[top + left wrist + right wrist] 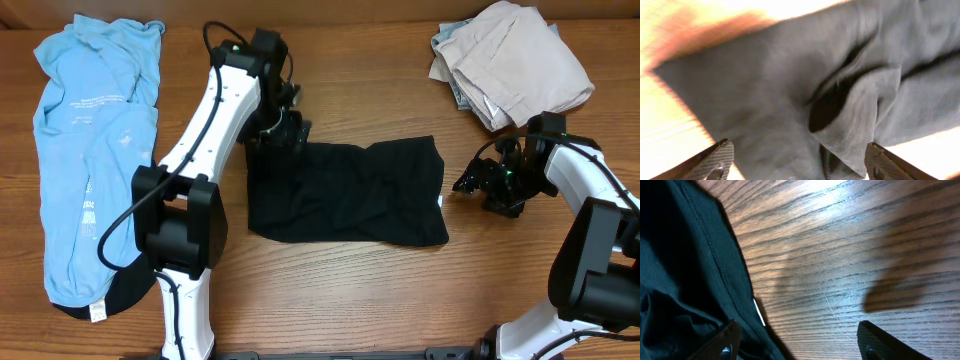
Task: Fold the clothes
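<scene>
**Both claws open at the black garment's ends**

We found the black garment (345,190) lying in the middle of the table (350,300) as a rough rectangle, rumpled along its top. The left claw (277,135) hung over its far-left corner, jaws spread wide and gripping nothing. Its wrist view showed a loose flap of cloth bunched beneath the fingers (715,160). We judged it stood there to pinch that corner or flatten the flap.

The right claw (468,184) sat just beside the garment's right edge, also wide open and empty, over bare wood, with the white tag (759,312) near one finger. We read that as a stance for taking the opposite end, so the two could work the cloth together.

The T-shirt (95,150) lay spread at the left and the beige pile (510,65) at the far right. Both were well apart from the black garment, presumably awaiting their turn.
</scene>
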You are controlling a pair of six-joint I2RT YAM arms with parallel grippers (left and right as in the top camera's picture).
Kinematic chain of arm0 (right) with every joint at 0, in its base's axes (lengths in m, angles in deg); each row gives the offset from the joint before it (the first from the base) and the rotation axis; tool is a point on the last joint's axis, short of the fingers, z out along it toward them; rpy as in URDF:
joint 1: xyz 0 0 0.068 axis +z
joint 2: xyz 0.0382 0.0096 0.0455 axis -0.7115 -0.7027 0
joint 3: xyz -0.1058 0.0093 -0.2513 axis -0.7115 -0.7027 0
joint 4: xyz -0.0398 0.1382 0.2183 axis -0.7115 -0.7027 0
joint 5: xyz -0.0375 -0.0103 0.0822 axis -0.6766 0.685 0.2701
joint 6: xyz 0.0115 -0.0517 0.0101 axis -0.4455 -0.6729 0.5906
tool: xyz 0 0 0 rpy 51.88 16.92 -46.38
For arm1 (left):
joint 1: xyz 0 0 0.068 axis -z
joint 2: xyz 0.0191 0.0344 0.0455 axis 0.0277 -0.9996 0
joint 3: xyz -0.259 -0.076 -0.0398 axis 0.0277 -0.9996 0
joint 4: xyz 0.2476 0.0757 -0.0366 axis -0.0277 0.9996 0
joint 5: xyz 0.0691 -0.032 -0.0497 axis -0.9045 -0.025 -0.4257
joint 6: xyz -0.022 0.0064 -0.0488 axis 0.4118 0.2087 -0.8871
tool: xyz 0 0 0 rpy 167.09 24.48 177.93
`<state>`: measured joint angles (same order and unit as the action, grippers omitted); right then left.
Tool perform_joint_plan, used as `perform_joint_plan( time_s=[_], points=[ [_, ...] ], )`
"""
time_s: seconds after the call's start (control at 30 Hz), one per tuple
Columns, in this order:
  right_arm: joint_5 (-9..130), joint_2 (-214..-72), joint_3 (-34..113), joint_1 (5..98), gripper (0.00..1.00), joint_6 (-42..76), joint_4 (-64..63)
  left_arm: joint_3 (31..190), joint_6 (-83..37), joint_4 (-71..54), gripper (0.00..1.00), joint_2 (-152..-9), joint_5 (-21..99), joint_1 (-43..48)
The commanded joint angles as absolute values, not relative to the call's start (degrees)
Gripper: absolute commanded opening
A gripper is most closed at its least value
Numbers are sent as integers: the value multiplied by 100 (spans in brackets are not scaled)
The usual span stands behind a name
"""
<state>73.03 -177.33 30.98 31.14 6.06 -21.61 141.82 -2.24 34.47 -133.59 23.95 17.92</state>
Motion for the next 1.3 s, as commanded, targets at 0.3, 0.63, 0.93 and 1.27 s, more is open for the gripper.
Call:
perform_joint_plan(
  time_s=[0.3, 0.63, 0.93, 1.27],
  points=[
    [7253, -17759, 3230, 3116, 79, 606, -2227, 13634, 582, 3043, 47, -13368, 3047, 2524],
    [7255, -17759, 3230, 3116, 78, 606, -2238, 13527, -28, 3078, 4, -13368, 2472, 3305],
    [7366, -17759, 3230, 3136, 78, 606, -2262, 13529, -683, 3672, 55, -13368, 2150, 4065],
    [7672, -17761, 3219, 3713, 78, 608, -2021, 14276, -769, 4295, 71, -13265, 2334, 4157]
  ],
)
